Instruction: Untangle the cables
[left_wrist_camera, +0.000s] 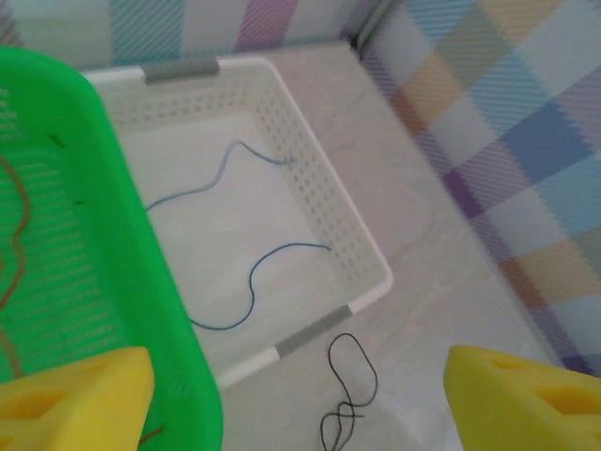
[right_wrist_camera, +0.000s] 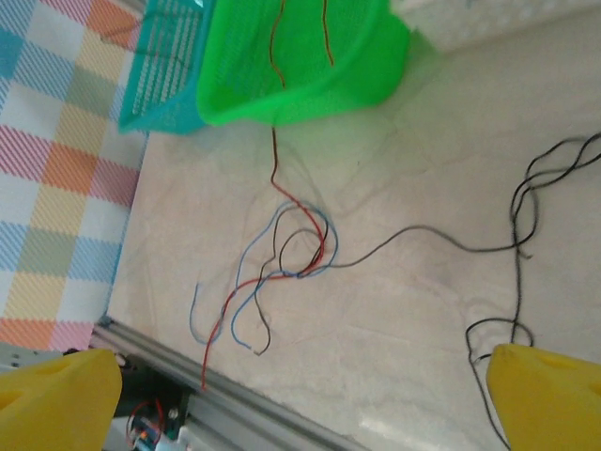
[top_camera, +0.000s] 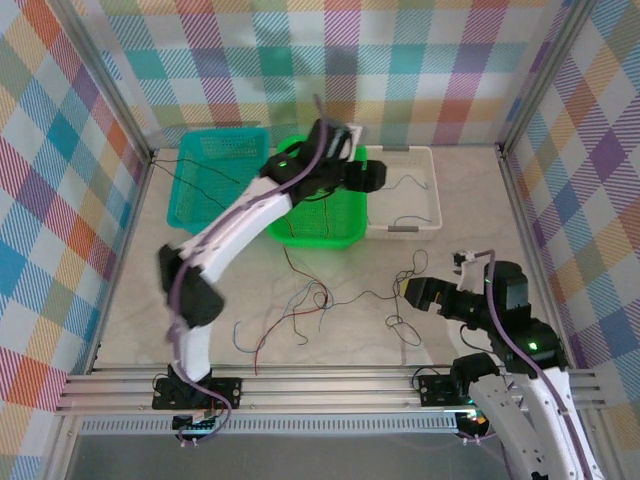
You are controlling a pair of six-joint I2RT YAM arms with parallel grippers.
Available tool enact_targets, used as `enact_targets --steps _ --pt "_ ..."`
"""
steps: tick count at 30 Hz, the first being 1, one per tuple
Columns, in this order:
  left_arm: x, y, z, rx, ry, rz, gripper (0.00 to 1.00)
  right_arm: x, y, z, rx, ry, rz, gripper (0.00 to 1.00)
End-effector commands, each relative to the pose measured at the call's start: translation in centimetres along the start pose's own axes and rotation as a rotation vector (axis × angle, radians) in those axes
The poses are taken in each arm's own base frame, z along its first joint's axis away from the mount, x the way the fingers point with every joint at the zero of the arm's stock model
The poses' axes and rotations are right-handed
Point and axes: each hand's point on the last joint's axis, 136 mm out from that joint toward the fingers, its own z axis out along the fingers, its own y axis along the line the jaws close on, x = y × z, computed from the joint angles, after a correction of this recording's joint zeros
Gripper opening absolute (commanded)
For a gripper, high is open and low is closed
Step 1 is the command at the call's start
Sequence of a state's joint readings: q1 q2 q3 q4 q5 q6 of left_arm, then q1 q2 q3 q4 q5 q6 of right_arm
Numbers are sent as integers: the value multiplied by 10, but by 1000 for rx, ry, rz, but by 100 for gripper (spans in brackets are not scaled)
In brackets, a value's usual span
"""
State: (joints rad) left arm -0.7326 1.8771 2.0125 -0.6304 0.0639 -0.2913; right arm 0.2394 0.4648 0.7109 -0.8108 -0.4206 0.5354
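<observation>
Now, left tool (left_wrist_camera: 300, 399): spread wide, with nothing between its yellow pads (left_wrist_camera: 75, 399). We see it hanging high over the left edge of the white basket (left_wrist_camera: 368, 252), on the far side of the bench (left_wrist_camera: 441, 282).
Already in baskets: two blue strands (left_wrist_camera: 252, 291) lie loose on the white basket's floor. A brownish strand (left_wrist_camera: 20, 235) lies in the green basket (left_wrist_camera: 141, 310) just beside it.
Right tool (right_wrist_camera: 302, 390): also spread wide and empty, well above the bench on the right-hand side.
Cables (top_camera: 318, 296) not yet sorted: a knot (right_wrist_camera: 302, 256) of red, blue and black sits on open bench toward the near rail (right_wrist_camera: 235, 413), between the two arm bases.
Bearing: from the right tool the knot lies ahead and to its left. From the left tool it is well apart, back toward the bases.
Long axis: a reddish strand (right_wrist_camera: 274, 169) runs from the foot of the green basket through the knot and on toward the rail. We judge a pull should follow that line, not cross it.
Black strand (right_wrist_camera: 526, 202): it loops below the right tool's right-hand pad (right_wrist_camera: 549, 385), and a thin tail runs across to the knot. We cannot tell whether it touches the pad.
Nearer arm: the right, in our judgement, with the black strand below its pad.
Risk: dragging the black strand may tow the whole knot along.
</observation>
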Motion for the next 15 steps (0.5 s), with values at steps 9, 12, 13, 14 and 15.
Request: enact_targets --steps 9,12,13,14,15 --pt "93 61 -115 -156 -27 -115 92 25 26 58 -112 207 -118 100" --pt "120 77 -141 -196 -16 -153 96 38 36 84 -82 277 -188 100" --pt "129 84 -149 -217 -13 -158 97 42 39 94 -72 301 -204 100" --pt "136 90 -156 -239 -12 -161 97 46 43 102 -64 324 -218 100" --pt "145 98 -163 -266 -6 -164 98 50 47 111 -58 348 -236 100"
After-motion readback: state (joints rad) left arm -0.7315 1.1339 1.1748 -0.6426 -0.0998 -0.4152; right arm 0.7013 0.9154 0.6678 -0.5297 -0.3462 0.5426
